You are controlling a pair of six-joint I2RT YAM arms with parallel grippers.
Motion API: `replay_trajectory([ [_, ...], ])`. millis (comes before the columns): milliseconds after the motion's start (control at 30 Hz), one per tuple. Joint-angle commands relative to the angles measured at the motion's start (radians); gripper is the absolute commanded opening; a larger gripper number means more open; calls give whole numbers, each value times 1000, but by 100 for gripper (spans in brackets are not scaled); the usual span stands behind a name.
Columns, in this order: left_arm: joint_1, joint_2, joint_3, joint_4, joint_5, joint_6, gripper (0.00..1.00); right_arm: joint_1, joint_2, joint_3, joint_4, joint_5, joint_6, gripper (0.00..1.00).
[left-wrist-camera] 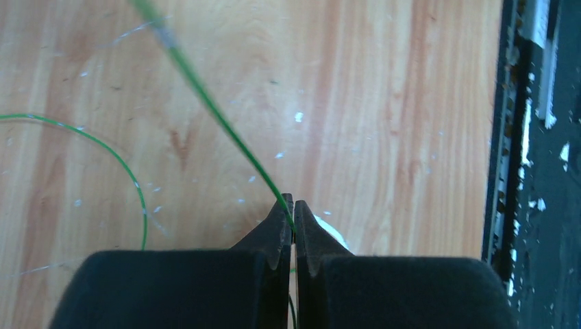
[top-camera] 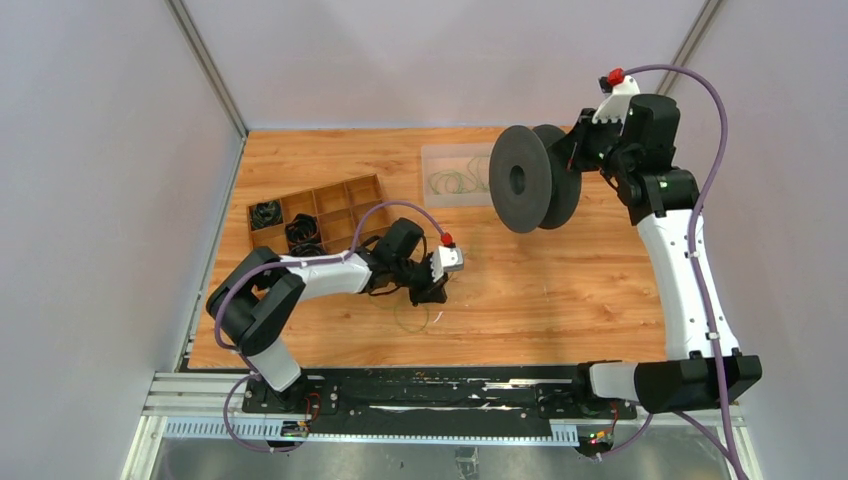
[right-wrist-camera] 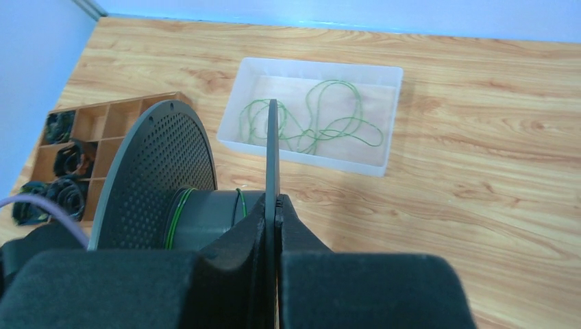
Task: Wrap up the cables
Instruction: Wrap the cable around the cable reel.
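Observation:
A thin green cable [left-wrist-camera: 205, 103] runs across the wood and into my left gripper [left-wrist-camera: 293, 205], which is shut on it low over the table. The same cable [top-camera: 410, 318] shows as a faint loop beside the left gripper [top-camera: 432, 294] in the top view. My right gripper [right-wrist-camera: 276, 205] is shut on the near flange of a black spool [right-wrist-camera: 154, 178], held up off the table. A few green turns sit on the spool's hub [right-wrist-camera: 205, 216]. The spool [top-camera: 535, 178] hangs at the back right, with the right gripper [top-camera: 580, 150] at its rim. More green cables [right-wrist-camera: 315, 123] lie in a tray.
A clear plastic tray [top-camera: 440, 160] sits at the back centre, its wall [right-wrist-camera: 301, 152] near the spool. A wooden divider box [top-camera: 365, 190] with black cord bundles [top-camera: 300, 235] stands at the back left. The black base rail [top-camera: 440, 390] runs along the near edge.

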Motion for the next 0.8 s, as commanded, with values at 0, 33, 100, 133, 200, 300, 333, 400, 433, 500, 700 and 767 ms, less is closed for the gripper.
replay_trajectory([
  [0, -53, -69, -6, -185, -5, 216, 0, -17, 15, 54, 22, 127, 4, 1],
  [33, -68, -80, -4, -219, -8, 257, 0, -17, 19, 56, 23, 148, -2, 1],
  [100, -96, -102, 2, -284, -17, 325, 0, -17, 24, 53, 33, 179, -13, 1],
  [133, -108, -112, 4, -308, -21, 348, 0, -17, 27, 53, 35, 193, -18, 1],
  [200, -125, -130, 13, -357, -23, 389, 0, -17, 35, 49, 41, 216, -26, 1],
  [300, -148, -155, 26, -416, -37, 434, 0, -17, 42, 45, 54, 244, -37, 1],
  [333, -156, -164, 30, -436, -44, 448, 0, -17, 43, 40, 62, 256, -42, 1],
  [400, -180, -179, 37, -473, -63, 475, 0, -17, 45, 31, 78, 287, -54, 1],
  [433, -193, -184, 40, -492, -76, 490, 0, -17, 46, 28, 85, 298, -59, 1],
  [500, -220, -194, 46, -521, -99, 512, 0, -17, 50, 24, 100, 318, -64, 1],
  [700, -282, -206, 49, -596, -155, 576, 0, -17, 56, 10, 145, 394, -102, 1],
  [767, -294, -206, 49, -615, -172, 595, 0, -17, 60, 6, 154, 412, -107, 1],
])
